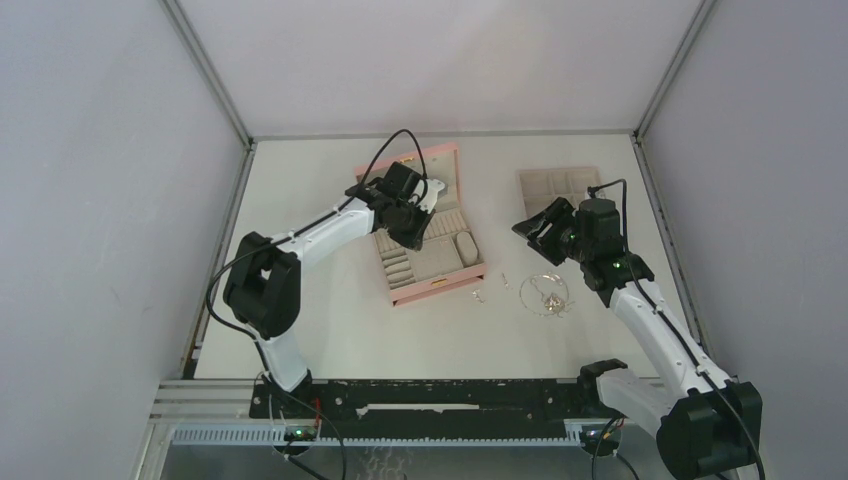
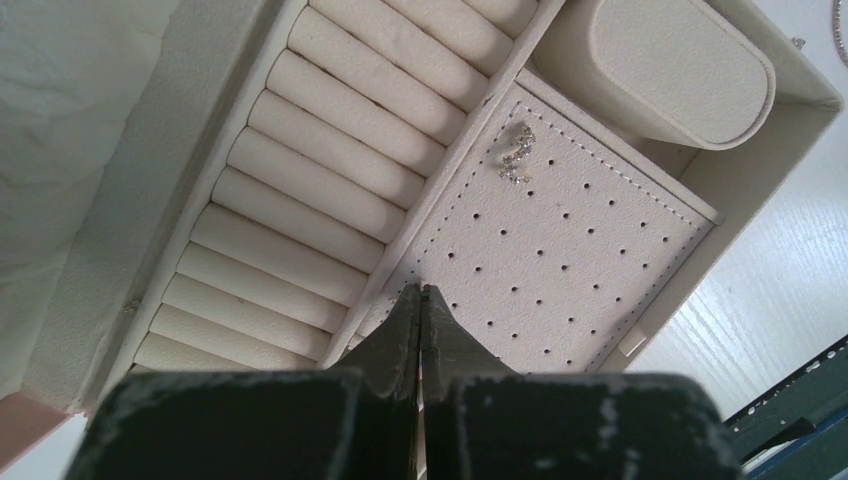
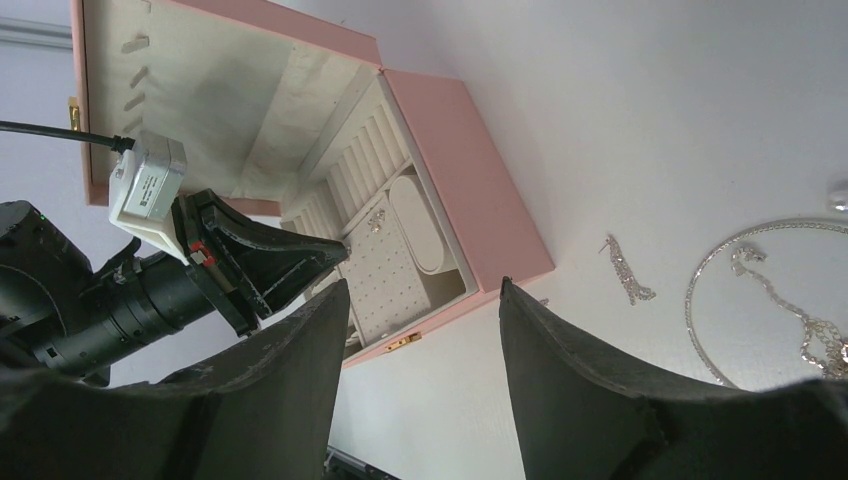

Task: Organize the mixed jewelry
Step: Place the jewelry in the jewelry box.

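Status: left gripper (image 1: pixel 408 232) is clenched, fingers (image 2: pixel 395 335) pressed flat together with nothing visible between them. Its tips hang over the open pink box (image 1: pixel 440 284), right at the divider (image 2: pixel 455 165) between the ring rolls (image 2: pixel 320 180) and the perforated pad (image 2: pixel 560 260). One sparkly earring (image 2: pixel 517 155) sits on that pad near its far corner, just beside the divider and close to the oval cushion (image 2: pixel 680 65). The right wrist view shows the same piece inside the box, with the lid (image 3: pixel 200 90) swung open behind it. Right gripper (image 3: pixel 420 290) is released: jaws spread wide, nothing between them, held above the white table (image 1: pixel 330 330) between the box and the beige tray (image 1: pixel 560 183). Rest of the jewelry is out on the table. The necklace (image 1: pixel 545 296) lies as a loose loop to the right of the box front, with thinner chain tangled inside the loop. A drop earring (image 1: pixel 505 281) lies between the loop and the box, touching neither. A tiny bit (image 1: pixel 478 295) lies just beside the box's front edge. One more small silver piece (image 3: pixel 838 195) shows at the edge of the right wrist view, too cropped to identify. Neither gripper touches any of the loose pieces.
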`<action>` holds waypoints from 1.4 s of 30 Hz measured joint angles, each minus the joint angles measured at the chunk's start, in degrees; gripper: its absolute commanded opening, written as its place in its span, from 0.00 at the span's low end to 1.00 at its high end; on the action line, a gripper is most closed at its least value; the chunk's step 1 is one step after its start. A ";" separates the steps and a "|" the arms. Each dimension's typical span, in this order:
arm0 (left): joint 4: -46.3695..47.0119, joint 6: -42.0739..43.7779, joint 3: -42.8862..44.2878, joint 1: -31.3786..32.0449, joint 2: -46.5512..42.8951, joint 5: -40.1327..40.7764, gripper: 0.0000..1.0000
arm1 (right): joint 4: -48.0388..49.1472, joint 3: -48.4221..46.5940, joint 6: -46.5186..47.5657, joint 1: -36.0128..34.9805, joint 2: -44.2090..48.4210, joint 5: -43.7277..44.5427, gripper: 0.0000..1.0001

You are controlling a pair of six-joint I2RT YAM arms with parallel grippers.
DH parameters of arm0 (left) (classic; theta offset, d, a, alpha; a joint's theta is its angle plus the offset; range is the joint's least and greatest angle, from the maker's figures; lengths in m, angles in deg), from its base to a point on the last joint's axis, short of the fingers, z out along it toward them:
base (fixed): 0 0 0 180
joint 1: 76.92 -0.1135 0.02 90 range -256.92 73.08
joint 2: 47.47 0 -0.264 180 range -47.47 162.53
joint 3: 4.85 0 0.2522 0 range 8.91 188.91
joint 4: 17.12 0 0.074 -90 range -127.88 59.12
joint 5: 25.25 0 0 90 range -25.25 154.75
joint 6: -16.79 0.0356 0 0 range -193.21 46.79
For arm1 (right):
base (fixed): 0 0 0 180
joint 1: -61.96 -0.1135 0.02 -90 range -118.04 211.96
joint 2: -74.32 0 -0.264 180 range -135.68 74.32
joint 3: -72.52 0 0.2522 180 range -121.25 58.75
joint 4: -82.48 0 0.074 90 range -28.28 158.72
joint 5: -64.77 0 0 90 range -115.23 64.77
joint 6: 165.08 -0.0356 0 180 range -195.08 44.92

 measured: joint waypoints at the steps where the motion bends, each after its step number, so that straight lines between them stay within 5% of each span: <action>1: 0.00 0.00 0.00 0.00 0.00 0.00 0.00 | 0.00 0.00 0.00 0.00 0.00 -0.02 0.66; 42: -3.91 -1.42 2.78 3.19 -4.15 7.52 0.24 | -0.09 0.00 -0.39 0.07 0.13 -0.02 0.65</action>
